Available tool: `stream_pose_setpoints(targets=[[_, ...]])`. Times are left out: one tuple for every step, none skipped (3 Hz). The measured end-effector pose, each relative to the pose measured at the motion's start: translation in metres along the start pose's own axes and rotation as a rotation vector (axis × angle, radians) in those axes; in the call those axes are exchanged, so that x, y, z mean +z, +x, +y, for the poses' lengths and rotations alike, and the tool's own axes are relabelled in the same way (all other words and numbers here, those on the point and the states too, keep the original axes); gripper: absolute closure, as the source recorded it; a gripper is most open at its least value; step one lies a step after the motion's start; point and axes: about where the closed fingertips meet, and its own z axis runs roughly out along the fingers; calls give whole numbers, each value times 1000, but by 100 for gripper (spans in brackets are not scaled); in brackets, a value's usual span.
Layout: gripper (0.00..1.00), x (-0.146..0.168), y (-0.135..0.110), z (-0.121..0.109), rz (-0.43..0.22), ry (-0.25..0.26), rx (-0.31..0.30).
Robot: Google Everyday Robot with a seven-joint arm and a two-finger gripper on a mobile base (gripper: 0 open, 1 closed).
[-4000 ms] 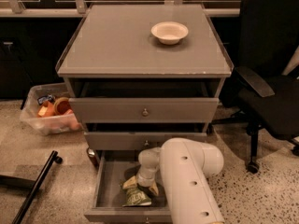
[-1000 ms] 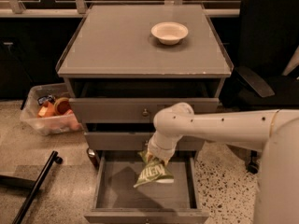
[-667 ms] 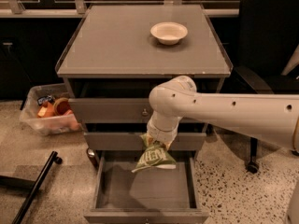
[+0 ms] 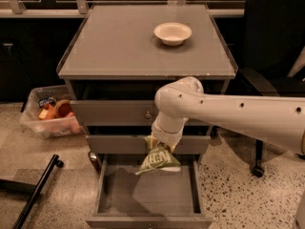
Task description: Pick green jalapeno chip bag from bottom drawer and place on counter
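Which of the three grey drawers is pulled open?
The lowest, wide grey metal drawer: pulled out, inside showing; the top drawer and middle drawer are shut. The gripper holds the wrinkly green foil chip bag over it.

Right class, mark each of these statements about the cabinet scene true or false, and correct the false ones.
1. The hand holds the green jalapeno chip bag in the air above the bottom drawer. True.
2. The white bowl sits inside the bottom drawer. False: it stands on the counter.
3. The bottom drawer is pulled open. True.
4. The green jalapeno chip bag lies on the counter. False: it hangs from the hand, in front of the drawer fronts and below counter height.
5. A plastic bin stands on top of the counter. False: it is on the floor beside the cabinet.
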Motion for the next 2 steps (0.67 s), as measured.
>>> stream_pose_setpoints(targets=[[100, -61, 4, -13, 30, 106, -12], [100, -151, 2, -40, 80, 237, -63]])
